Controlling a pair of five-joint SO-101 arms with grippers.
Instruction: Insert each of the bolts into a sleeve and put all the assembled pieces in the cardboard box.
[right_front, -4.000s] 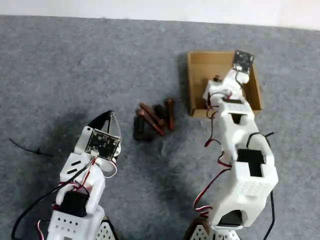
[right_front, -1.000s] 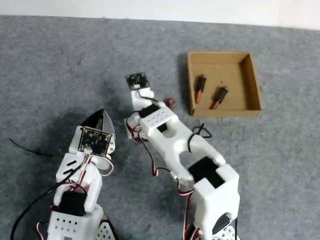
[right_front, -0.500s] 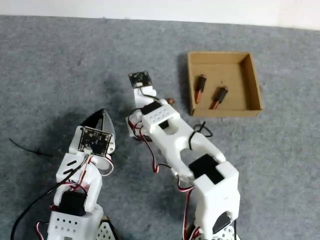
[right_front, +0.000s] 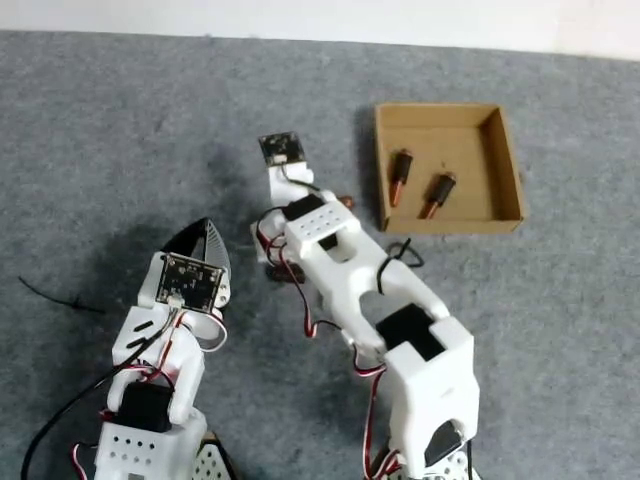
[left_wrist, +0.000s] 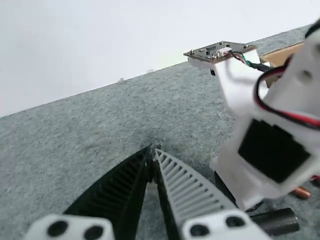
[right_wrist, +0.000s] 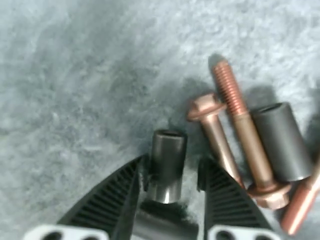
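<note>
Two fingers of the right hand (right_wrist: 172, 172) stand parted on either side of a dark sleeve (right_wrist: 168, 150) that lies flat on the grey surface (right_wrist: 75, 75). One finger is close against its side and the other leaves a sliver of gap, so the hand is open and straddling rather than gripping. This looks like the line-up for a pinch across the sleeve's width, which should leave its bore free to take a bolt. Just beside the sleeve lie two copper bolts. The nearer bolt (right_wrist: 217, 140) has its flanged head about level with the sleeve's open end, and the longer bolt (right_wrist: 245, 132) lies alongside it with its head the other way. Against that one rests a second sleeve (right_wrist: 280, 142), and a third bolt (right_wrist: 300, 200) pokes in at the edge. The parts are crowded, so closing on the one sleeve without nudging the nearer bolt is the likely difficulty. The left hand (left_wrist: 152, 152) is closed on nothing, tips together, off to its own side of the pile, probably kept clear until a bolt has to be held or fed in. Farther out, in the high view, the cardboard box (right_front: 450, 227) sits apart from the pile on the right arm's side. The first assembled piece (right_front: 400, 178) and the second assembled piece (right_front: 437, 195) lie in it, near each other but not touching. I judge the task roughly half done.
</note>
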